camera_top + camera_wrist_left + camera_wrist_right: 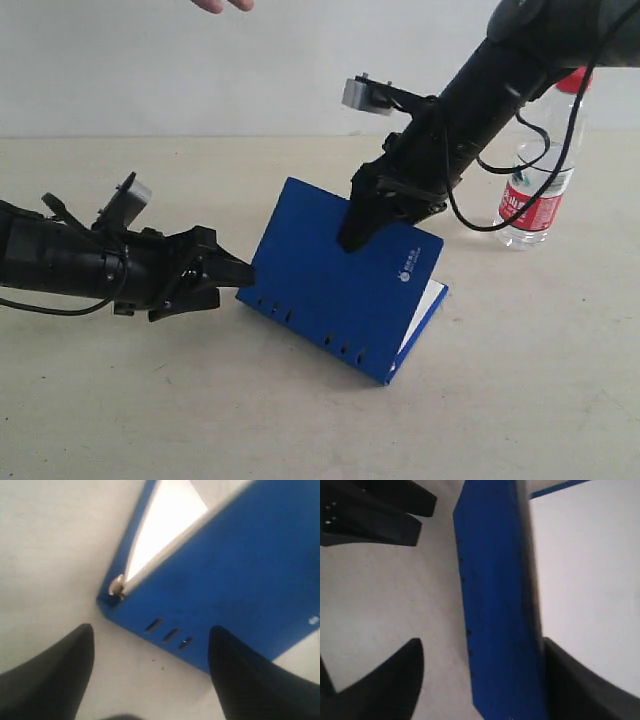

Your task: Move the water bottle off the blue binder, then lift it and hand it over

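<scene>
Looking at your progress, step one was sorted: the water bottle stood upright on the desk toward the far right corner, well clear of the blue binder in the middle. Lifting the binder and handing it over was all left to do, I'd say. Your right gripper sat at the binder's far edge, jaws wide, cover between them but not pinched. Your left gripper was spread open too, empty, tips right at the binder's left corner. A hand hovered over the far edge.
</scene>
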You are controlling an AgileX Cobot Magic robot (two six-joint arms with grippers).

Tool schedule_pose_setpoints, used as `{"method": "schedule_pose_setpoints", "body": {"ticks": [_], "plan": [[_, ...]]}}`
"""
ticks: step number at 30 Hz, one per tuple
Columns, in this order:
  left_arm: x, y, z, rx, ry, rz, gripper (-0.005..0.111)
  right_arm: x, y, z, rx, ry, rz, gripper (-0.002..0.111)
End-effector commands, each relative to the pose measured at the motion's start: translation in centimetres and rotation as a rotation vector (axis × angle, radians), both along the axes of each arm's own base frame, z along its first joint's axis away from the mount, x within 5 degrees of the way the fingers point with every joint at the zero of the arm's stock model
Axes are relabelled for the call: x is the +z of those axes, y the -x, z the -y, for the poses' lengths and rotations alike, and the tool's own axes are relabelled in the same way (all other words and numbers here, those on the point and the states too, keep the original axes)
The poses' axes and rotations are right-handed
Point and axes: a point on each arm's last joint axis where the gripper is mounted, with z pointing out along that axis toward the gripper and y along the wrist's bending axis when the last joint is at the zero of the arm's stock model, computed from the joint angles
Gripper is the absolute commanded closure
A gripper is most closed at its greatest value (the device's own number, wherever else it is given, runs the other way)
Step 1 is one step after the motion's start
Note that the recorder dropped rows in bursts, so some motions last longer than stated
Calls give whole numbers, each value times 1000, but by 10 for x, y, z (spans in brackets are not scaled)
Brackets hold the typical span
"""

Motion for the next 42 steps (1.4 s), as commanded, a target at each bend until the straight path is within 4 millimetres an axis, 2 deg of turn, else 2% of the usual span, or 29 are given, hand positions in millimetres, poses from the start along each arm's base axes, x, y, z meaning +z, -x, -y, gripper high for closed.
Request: {"method": "schedule_pose_setpoints", "body": {"ticks": [1,4,6,9,13,15,18,21,25,30,32,35,40,42], "plan": [[6,1,5,-35,90,11,45,-16,-14,1,-76,176,149,42],[4,1,4,-25,71,6,45,-50,-20,1,-97,224,88,42],[2,4,5,-25,66,-7,45,-55,-24,0,-113,224,109,42],[-3,10,4,-26,64,-28,45,-44,-28,0,-120,209,158,42],[-14,21,1,-16,4,-63,45,-7,-42,-6,-143,158,290,42],[-15,23,1,-16,5,-70,45,-11,-45,-6,-151,166,298,45],[-14,23,1,-20,12,-69,45,-36,-45,-2,-149,234,255,66],[-14,23,1,-20,12,-69,45,-58,-51,3,-179,304,258,106],[-14,23,1,-20,12,-69,45,-75,-59,8,-258,362,284,107],[-14,23,1,-20,12,-69,45,-105,-53,10,-212,421,165,107],[-15,23,1,-19,9,-69,45,-111,-48,11,-192,440,113,107],[-15,23,1,-17,6,-70,45,-109,-35,7,-143,438,-13,107],[-15,23,0,-16,4,-70,45,-84,-10,-18,16,215,-195,107],[-15,23,0,-16,4,-70,45,-72,-7,-31,31,106,-186,107]]}}
